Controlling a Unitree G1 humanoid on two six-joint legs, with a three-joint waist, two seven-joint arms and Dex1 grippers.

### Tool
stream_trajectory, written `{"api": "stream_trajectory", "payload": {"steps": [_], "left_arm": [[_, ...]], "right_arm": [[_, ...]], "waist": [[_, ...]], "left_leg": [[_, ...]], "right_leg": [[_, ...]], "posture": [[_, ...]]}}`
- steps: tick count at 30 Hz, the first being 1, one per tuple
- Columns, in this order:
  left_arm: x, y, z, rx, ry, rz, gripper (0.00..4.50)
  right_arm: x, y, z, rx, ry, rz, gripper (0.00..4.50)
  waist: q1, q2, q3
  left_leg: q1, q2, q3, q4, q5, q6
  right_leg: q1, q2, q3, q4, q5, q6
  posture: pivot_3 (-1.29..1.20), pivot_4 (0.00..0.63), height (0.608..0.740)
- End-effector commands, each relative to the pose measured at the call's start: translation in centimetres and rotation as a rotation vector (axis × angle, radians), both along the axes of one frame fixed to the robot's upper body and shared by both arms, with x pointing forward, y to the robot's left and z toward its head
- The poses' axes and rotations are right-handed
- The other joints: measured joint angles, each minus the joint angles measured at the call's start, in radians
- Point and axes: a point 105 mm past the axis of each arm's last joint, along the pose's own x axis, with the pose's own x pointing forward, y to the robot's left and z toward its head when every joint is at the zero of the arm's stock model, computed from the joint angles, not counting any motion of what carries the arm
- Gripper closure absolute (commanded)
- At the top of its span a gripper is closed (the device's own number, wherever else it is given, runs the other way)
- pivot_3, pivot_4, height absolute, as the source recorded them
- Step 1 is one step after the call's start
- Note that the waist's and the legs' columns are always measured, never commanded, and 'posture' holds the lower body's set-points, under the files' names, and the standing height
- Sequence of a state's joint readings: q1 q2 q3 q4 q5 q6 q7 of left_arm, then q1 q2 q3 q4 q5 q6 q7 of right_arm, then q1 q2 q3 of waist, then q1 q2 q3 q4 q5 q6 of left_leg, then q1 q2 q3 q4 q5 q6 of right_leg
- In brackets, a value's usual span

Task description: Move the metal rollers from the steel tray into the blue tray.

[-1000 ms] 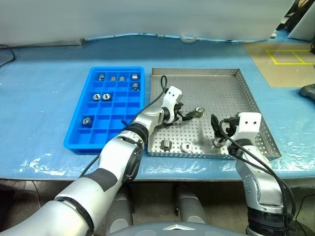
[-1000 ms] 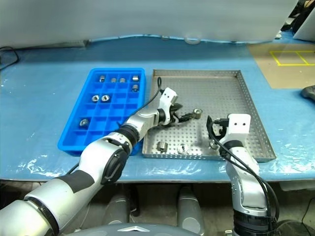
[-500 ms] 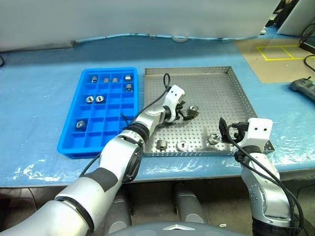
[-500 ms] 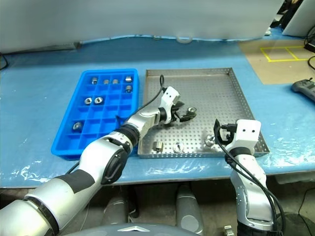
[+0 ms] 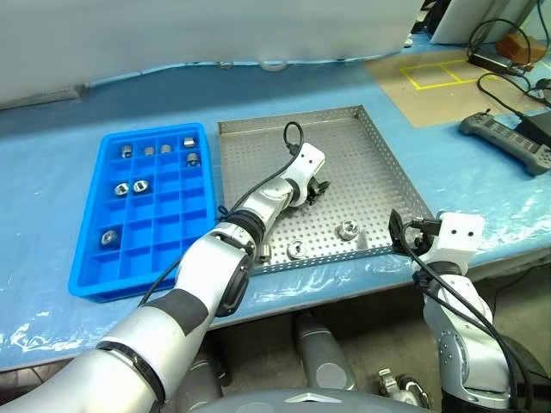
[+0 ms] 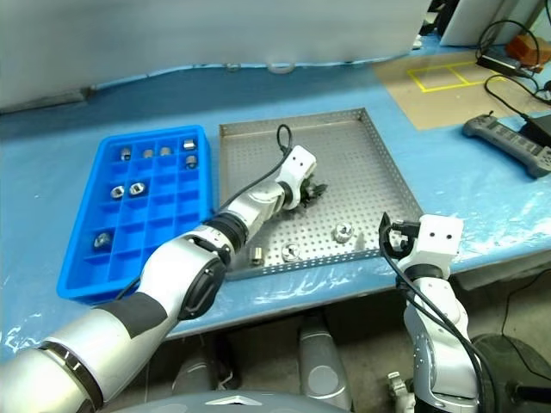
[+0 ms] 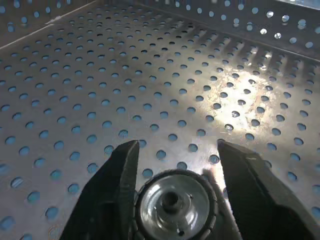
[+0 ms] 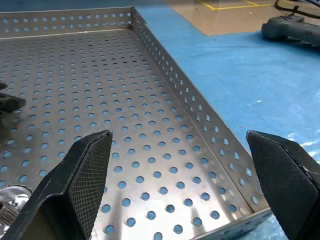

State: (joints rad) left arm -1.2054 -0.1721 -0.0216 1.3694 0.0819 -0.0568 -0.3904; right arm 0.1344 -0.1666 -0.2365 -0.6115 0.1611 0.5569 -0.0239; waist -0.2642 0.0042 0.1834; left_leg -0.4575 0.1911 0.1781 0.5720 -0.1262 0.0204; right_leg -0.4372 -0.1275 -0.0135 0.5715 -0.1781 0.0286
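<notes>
Left tool [image 7: 172, 165] closes on a metal roller [image 7: 174, 204] over the steel tray [image 5: 379, 151], right tool [image 8: 185, 175] gapes wide at the tray's near corner, blue tray [image 5: 82, 224] alongside.

Grey steel tray [image 5: 379, 151] dotted all over with rows of round holes. Bright blue tray [image 5: 86, 258] split into a grid of squares. Shiny silver rollers [image 5: 348, 230], one between black fingers [image 7: 112, 195] of the left gripper [image 7: 175, 192]. Black mesh-textured pads [image 8: 87, 172] on the right gripper [image 8: 182, 190].
</notes>
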Motion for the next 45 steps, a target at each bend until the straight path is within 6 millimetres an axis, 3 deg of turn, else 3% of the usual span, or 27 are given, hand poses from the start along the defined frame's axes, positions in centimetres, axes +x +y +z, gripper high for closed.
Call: {"api": "stream_trajectory", "payload": {"steps": [1, 5, 12, 16, 20, 25, 31, 38, 44, 45], "left_arm": [[-4.8, -8.8, 3.2, -0.173, 0.055, -0.211, 2.84], [-3.0, -6.2, 5.6, -0.363, 0.119, -0.224, 2.84], [1.6, 1.8, 11.2, -0.645, 0.074, -0.108, 2.84], [2.8, 5.1, 13.2, -0.675, -0.029, -0.053, 2.84], [3.1, 8.0, 14.4, -0.7, -0.112, -0.031, 2.84], [2.6, 11.1, 13.6, -0.576, -0.243, 0.055, 2.84], [-0.6, 13.7, 10.4, -0.463, -0.305, 0.199, 2.84], [-3.8, 16.3, 5.1, -0.252, -0.252, 0.355, 2.84], [-4.0, 19.4, 1.9, -0.084, -0.184, 0.54, 2.84], [-3.9, 19.9, 1.6, -0.07, -0.174, 0.565, 2.12]], "right_arm": [[-0.3, -0.4, 1.8, -0.025, -0.067, -0.016, 0.0], [1.4, 0.5, 1.8, -0.015, -0.07, 0.05, 0.0], [6.7, 4.3, 2.8, -0.062, -0.073, 0.286, 0.0], [8.3, 6.1, 2.7, -0.067, -0.066, 0.381, 0.0], [9.0, 7.9, 2.1, -0.051, -0.051, 0.454, 0.0], [9.7, 9.5, 1.6, -0.06, -0.035, 0.539, 0.0], [10.8, 10.2, 1.7, -0.08, -0.028, 0.604, 0.0], [11.3, 11.2, 1.4, -0.087, -0.02, 0.653, 0.0], [11.4, 11.3, 1.2, -0.09, -0.016, 0.662, 0.0], [11.4, 11.3, 1.1, -0.093, -0.016, 0.662, 0.0]], "waist": [[-0.011, 0.0, 0.0], [-0.02, 0.0, 0.0], [0.002, -0.001, 0.0], [0.05, 0.0, 0.0], [0.147, 0.0, 0.0], [0.26, 0.0, 0.0], [0.353, 0.0, 0.0], [0.362, 0.0, 0.0], [0.361, 0.0, 0.0], [0.36, 0.0, -0.001]], "left_leg": [[-0.001, -0.001, 0.0, 0.001, 0.0, 0.001], [-0.003, -0.002, -0.001, 0.003, -0.001, 0.002], [-0.003, -0.006, -0.002, 0.006, -0.002, 0.003], [0.001, -0.004, -0.002, 0.006, -0.002, 0.004], [0.0, -0.002, -0.001, 0.005, 0.0, 0.008], [0.002, 0.0, 0.002, 0.004, 0.0, 0.009], [0.004, 0.001, 0.003, 0.006, 0.0, 0.007], [0.007, 0.001, -0.001, 0.003, 0.004, 0.0], [0.01, 0.001, -0.002, -0.011, 0.012, -0.013], [0.01, 0.004, -0.003, -0.012, 0.013, -0.015]], "right_leg": [[0.0, -0.001, 0.0, 0.0, 0.0, 0.0], [0.001, -0.003, -0.003, 0.0, 0.0, 0.0], [0.002, -0.016, -0.016, 0.001, 0.002, -0.003], [0.004, -0.016, -0.017, 0.003, 0.006, -0.01], [0.001, -0.016, -0.019, 0.007, 0.007, -0.012], [0.0, -0.016, -0.016, 0.011, 0.007, -0.013], [0.002, -0.018, -0.014, 0.016, 0.005, -0.016], [0.005, -0.016, -0.013, 0.017, 0.004, -0.014], [-0.001, -0.013, -0.012, 0.017, 0.002, -0.003], [-0.001, -0.01, -0.012, 0.017, 0.003, -0.002]], "posture": [[-0.69, 0.15, 0.74], [-0.54, 0.15, 0.74], [-0.34, 0.15, 0.74], [-0.24, 0.15, 0.74], [-0.16, 0.15, 0.74], [-0.04, 0.15, 0.74], [0.04, 0.15, 0.74], [0.1, 0.15, 0.74], [0.11, 0.15, 0.74], [0.1, 0.15, 0.74]]}}
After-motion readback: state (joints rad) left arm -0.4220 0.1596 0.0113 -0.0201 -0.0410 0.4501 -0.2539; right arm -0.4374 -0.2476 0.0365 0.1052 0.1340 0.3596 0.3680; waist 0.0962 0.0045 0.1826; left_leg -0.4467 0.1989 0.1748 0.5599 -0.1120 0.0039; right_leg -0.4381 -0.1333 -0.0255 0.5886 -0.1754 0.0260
